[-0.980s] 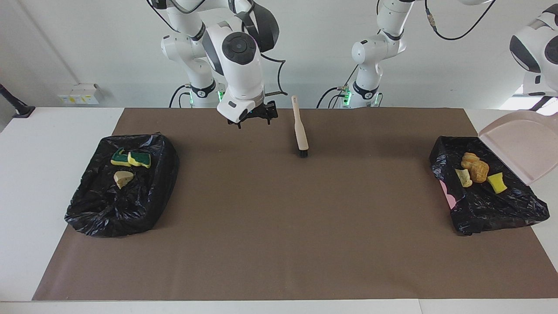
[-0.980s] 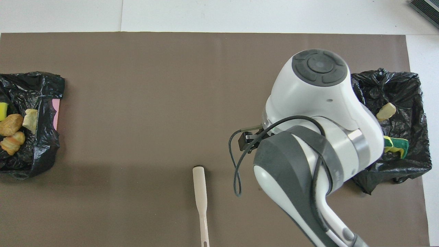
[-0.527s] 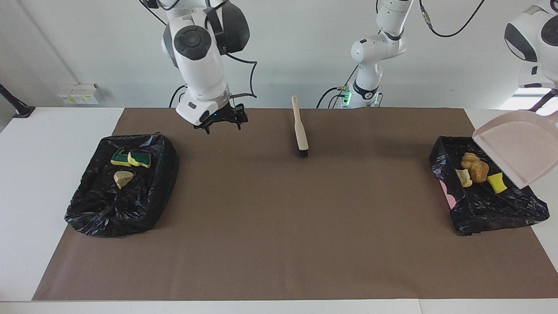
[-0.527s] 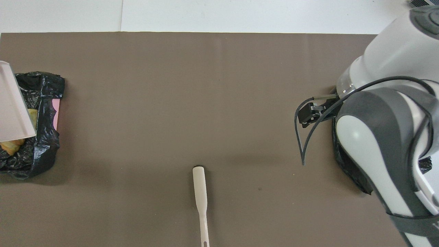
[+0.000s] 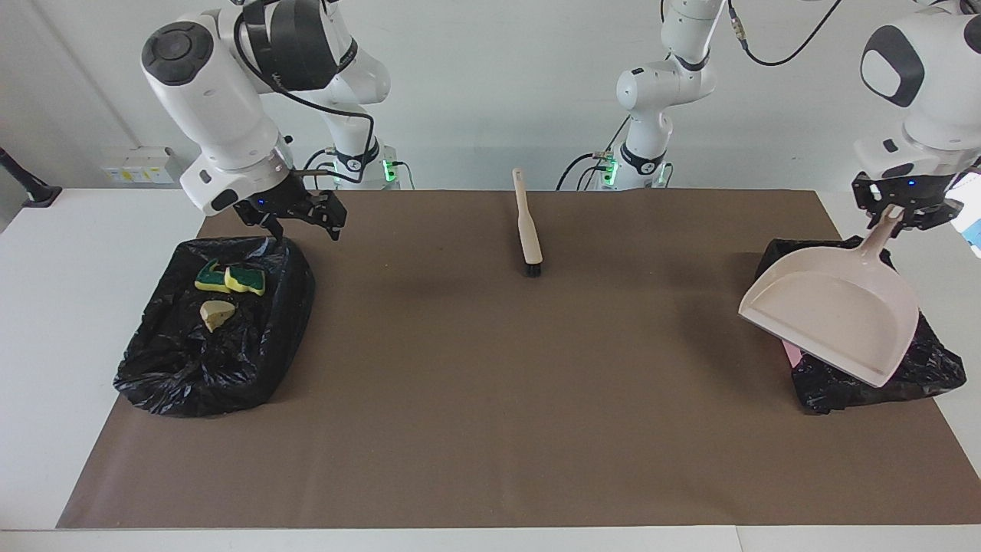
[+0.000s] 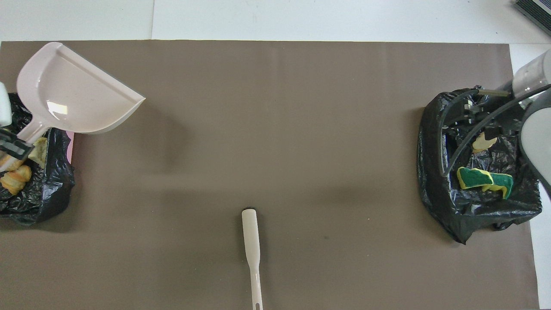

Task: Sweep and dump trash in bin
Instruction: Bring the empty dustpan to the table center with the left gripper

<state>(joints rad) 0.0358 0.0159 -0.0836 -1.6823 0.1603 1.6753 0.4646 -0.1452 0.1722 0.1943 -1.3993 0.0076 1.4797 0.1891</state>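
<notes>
The left arm comes from its base at the counter's edge and bends high over its own end of the counter [image 5: 46, 345], with the wrist turned down. The left tool [image 5: 897, 216] is closed narrow on the handle of the beige dustpan [image 5: 831, 318], which hangs in the air, tilted with its open mouth lower than the handle, over the black bin bag [image 5: 931, 368] at that end. In the overhead view this dustpan [image 6: 73, 92] covers part of the bag [image 6: 38, 193], and some orange-brown and beige pieces of the trash [image 6: 15, 178] lie in the bag beside the handle. The right arm is folded up high at the other end, its last link sloping down toward the counter. The right tool [image 5: 299, 222] is over the edge of the second black bin bag [image 5: 191, 368] that is nearer to the robots; its fingers stand wide apart and hold nothing. In this bag lie two yellow chunks with green tops [image 5: 230, 278] and one beige chunk [image 5: 216, 313]. The brush [image 5: 527, 226] with black bristles lies alone on the brown mat [image 5: 490, 422], about midway between the two bags, its handle pointing toward the robots.
</notes>
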